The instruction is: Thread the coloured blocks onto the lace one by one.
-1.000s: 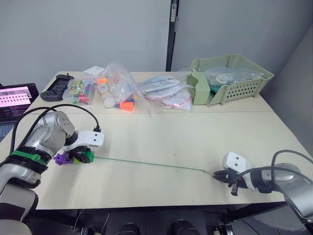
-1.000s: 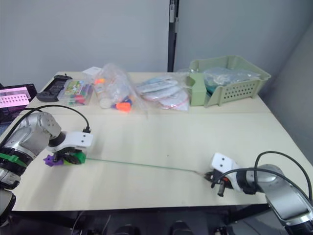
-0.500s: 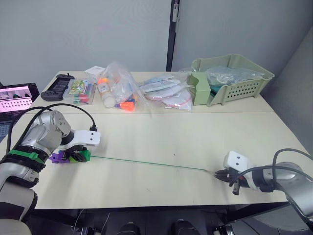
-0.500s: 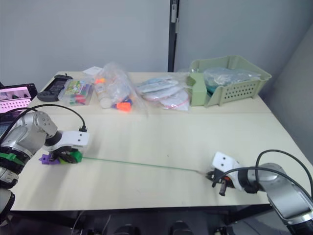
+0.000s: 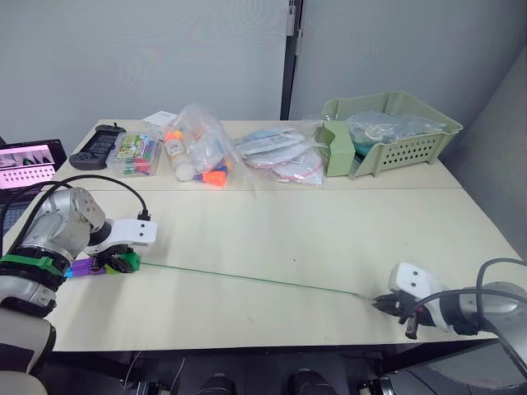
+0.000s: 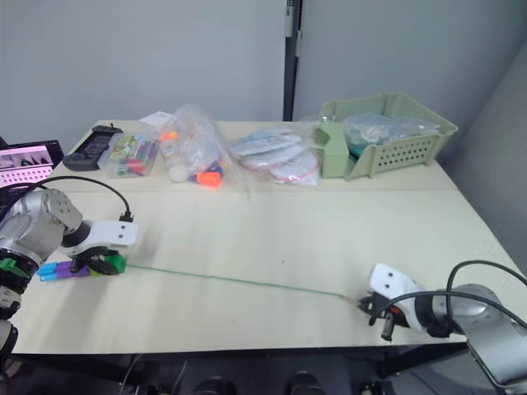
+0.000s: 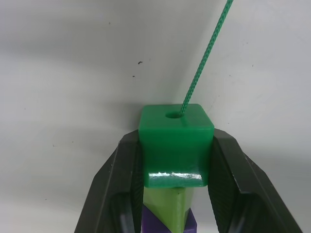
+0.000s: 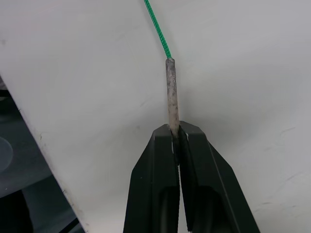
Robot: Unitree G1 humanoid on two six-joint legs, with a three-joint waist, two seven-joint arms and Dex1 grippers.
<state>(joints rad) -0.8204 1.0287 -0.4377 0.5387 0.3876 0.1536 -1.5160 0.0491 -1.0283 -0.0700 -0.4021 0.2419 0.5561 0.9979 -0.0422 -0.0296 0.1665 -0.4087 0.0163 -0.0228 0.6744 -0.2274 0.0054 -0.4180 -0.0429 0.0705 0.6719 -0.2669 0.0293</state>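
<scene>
Setting: robotics lab or office test room. Evidence: plain grey walls meeting at a dark vertical strip [image 5: 286, 62] in the upper centre; pale work table [image 5: 272, 239] filling mid-frame; clear bags of small supplies [image 5: 206, 152] and a green perforated basket [image 5: 387, 132] lined along its far edge; lit laptop screen [image 5: 29, 164] at left edge.

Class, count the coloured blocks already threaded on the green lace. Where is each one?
4 can be made out: a dark green block clamped in the left tool, a lime block behind it, then a purple block, then a light blue one. More may be hidden behind.
</scene>
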